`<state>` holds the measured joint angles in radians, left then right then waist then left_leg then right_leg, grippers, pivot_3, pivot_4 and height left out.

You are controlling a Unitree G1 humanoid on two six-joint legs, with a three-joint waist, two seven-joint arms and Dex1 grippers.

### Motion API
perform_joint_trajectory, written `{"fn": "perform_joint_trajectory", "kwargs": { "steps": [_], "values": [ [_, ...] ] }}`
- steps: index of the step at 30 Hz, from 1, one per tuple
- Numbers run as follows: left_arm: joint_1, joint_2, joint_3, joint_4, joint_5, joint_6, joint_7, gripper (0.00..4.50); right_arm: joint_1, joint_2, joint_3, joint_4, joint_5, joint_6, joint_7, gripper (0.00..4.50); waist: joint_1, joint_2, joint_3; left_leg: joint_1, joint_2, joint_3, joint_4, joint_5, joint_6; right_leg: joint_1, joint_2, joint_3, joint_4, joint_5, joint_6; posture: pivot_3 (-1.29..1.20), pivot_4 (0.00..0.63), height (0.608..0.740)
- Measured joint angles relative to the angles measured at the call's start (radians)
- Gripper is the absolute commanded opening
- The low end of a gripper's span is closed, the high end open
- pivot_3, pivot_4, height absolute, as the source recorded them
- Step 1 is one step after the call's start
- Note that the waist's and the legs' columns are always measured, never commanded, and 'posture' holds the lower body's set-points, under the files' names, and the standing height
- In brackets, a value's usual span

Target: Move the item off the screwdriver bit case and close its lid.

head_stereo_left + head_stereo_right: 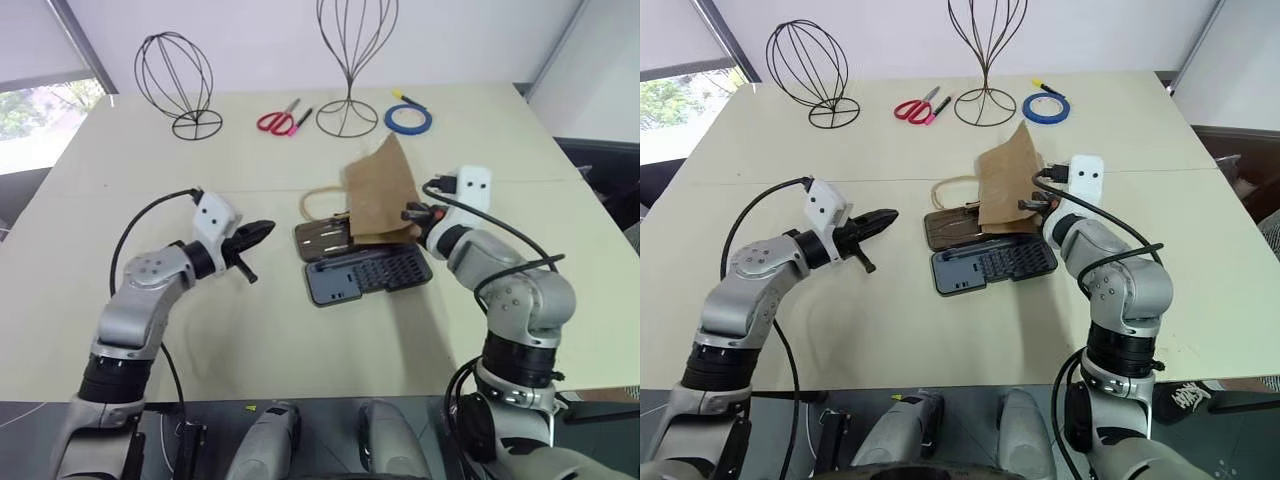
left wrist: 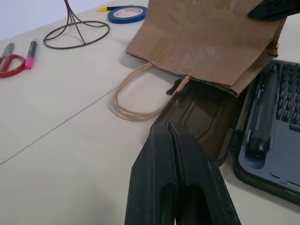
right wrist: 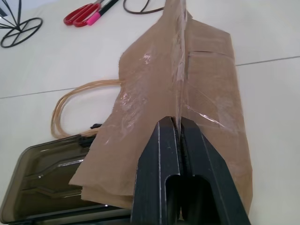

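- The paper bag (image 3: 178, 93) sits pinched in my right gripper (image 3: 180, 126): the two fingers are pressed together on a raised fold of its side, so I have hold of it.
- It looks light, thin and floppy. It should lift with almost no effort, but I judge it may sag, swing or tear if I jerk it, and the creased paper could slip out of a narrow pinch.
- A fold near the edge is a fair place to hold; the string handles (image 2: 133, 101), beyond my fingertips on the far side of the bag, would also serve.
- The bag's lower end drapes over the open bit case (image 1: 365, 270), covering part of the lid (image 2: 197, 117), which lies flat just below and to the left of my right gripper.
- My right arm reaches forward, the gripper tipped slightly down onto the bag.
- My left gripper (image 1: 262, 232) hovers level with its fingers together, empty, well to the left of the case and pointing toward the lid.
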<state>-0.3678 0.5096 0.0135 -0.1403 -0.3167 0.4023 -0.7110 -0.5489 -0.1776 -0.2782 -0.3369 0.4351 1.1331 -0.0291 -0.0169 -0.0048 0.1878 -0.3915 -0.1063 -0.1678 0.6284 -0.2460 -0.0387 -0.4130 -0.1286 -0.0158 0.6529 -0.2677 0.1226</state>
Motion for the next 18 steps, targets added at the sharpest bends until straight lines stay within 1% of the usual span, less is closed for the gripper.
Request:
{"fn": "perform_joint_trajectory", "kwargs": {
  "steps": [2, 5, 9, 14, 18],
  "values": [
    [0.0, 0.0, 0.0, 0.0, 0.0, 0.0, 0.0, 0.0, -0.011, -0.012, -0.004, 0.007, -0.008, -0.027, 0.0, 0.02, -0.001, 0.0, 0.0, 0.0, 0.0, 0.0, 0.0, 0.0, 0.0, 0.0, 0.0, 0.0, 0.0, 0.0, 0.0, 0.0, 0.15, 0.74],
    [0.0, -0.008, 0.0, 0.0, 0.002, -0.002, 0.0, 0.0, -0.093, -0.058, -0.053, 0.059, -0.027, -0.089, -0.009, 0.02, 0.0, 0.0, 0.0, 0.0, 0.0, 0.001, 0.0, 0.0, 0.0, 0.0, 0.0, 0.001, 0.0, 0.0, 0.0, 0.0, 0.15, 0.74],
    [-0.003, -0.014, -0.001, 0.002, 0.004, -0.012, 0.0, 0.0, -0.186, -0.168, -0.139, 0.183, -0.092, -0.229, -0.061, 0.02, 0.006, 0.0, 0.0, 0.0, 0.0, 0.001, 0.0, 0.0, 0.0, 0.0, 0.0, 0.001, -0.001, 0.0, 0.001, 0.0, 0.15, 0.74],
    [-0.023, -0.023, -0.01, 0.008, 0.012, -0.024, -0.001, 0.0, -0.195, -0.257, -0.265, 0.421, -0.18, -0.339, -0.189, 0.02, 0.004, 0.0, 0.0, 0.0, 0.0, 0.004, 0.0, 0.0, 0.0, 0.001, 0.0, 0.002, -0.002, 0.001, 0.001, 0.0, 0.15, 0.74],
    [-0.027, -0.027, -0.011, 0.018, 0.017, -0.027, -0.003, 0.0, -0.189, -0.277, -0.365, 0.533, -0.192, -0.345, -0.265, 0.02, -0.006, 0.0, 0.0, 0.0, 0.0, 0.008, 0.0, 0.0, 0.0, -0.001, 0.001, 0.005, -0.001, 0.001, 0.001, 0.0, 0.15, 0.74]
  ]
}}
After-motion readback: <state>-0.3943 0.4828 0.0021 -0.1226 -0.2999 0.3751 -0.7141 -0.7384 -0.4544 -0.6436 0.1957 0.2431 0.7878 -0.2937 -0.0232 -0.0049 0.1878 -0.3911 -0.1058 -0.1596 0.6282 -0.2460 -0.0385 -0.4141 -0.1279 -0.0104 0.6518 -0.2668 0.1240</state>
